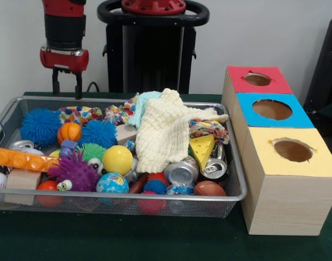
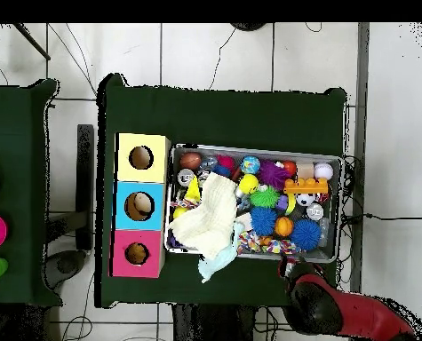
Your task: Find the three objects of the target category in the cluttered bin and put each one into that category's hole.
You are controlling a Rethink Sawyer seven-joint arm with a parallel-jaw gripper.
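The gripper [image 1: 67, 87] hung with jaws released and empty beyond the bin's [image 1: 239, 185] far-left rim. Two cans [image 1: 181, 172] lay near-right, beside the cloth [image 1: 163, 130], which might snag a grasp.

Cloth [image 1: 164, 133] pale yellow; boxes [image 1: 282, 163] red, blue, yellow.

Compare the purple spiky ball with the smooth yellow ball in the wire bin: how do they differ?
The purple spiky ball is covered in soft spikes; the yellow ball is smooth. The purple one carries googly eyes; the yellow one is plain. The purple ball lies nearer the bin's front rim, left of the yellow ball. Both are round, but the purple one is larger.
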